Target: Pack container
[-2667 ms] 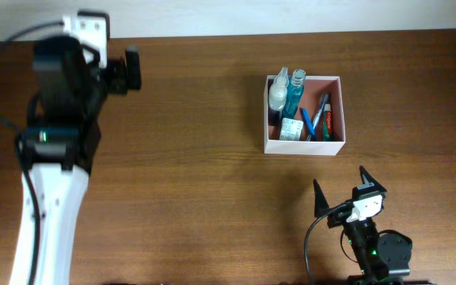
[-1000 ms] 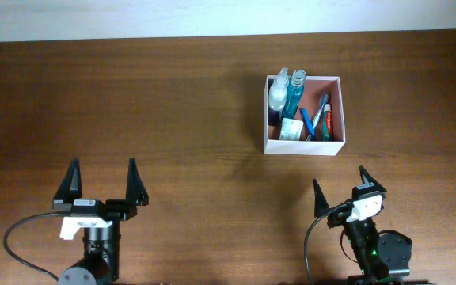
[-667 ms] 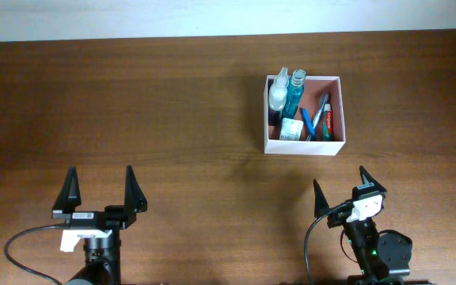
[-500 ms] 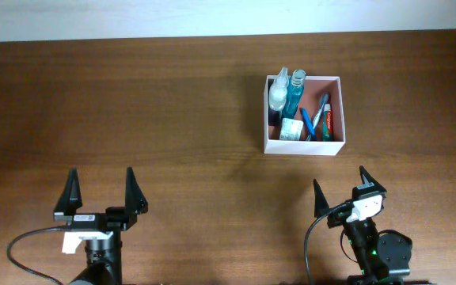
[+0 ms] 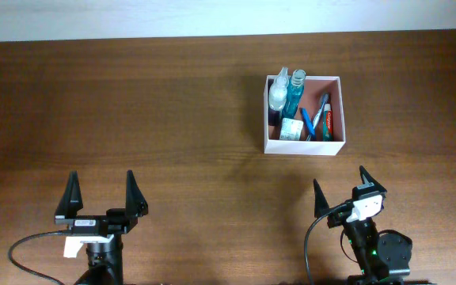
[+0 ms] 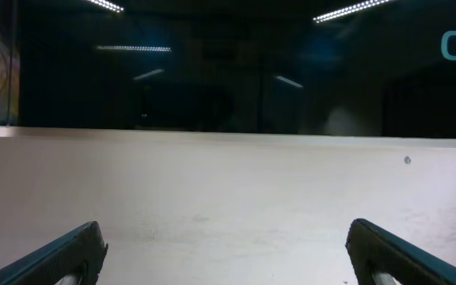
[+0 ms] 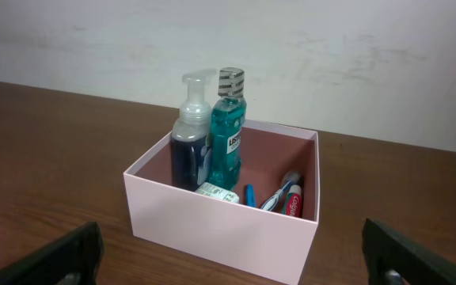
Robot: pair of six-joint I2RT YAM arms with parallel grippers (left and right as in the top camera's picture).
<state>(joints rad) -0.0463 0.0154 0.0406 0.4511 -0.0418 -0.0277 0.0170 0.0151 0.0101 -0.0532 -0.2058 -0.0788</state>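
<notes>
Well, we think the packing is about done. The container (image 5: 303, 147) sits on the surface (image 5: 165, 119) at the far right side, well apart from the left arm but just beyond the right arm's fingertips. It is a square box with thin white walls and a pink inside.

We can see a few things in it. A pump bottle (image 5: 278, 95) and a blue bottle (image 5: 295, 93) stand up side by side at the far left corner. From the right wrist view they poke up above the rim. A small green and white packet (image 5: 292, 129) lies in front of them. A red and white tube (image 5: 329, 119) lies along the right wall. Between the packet and the tube are some thin blue things, but we cannot tell what they are.

From above we see nothing loose on the surface that needs to go in. So we guess nothing is left to pack, or very little.

The left arm (image 5: 95, 228) is at the near left edge. Its jaws are wide and hold nothing. The right arm (image 5: 366, 229) is at the near right edge, in front of the container. Its jaws are wide too, with nothing in them.
</notes>
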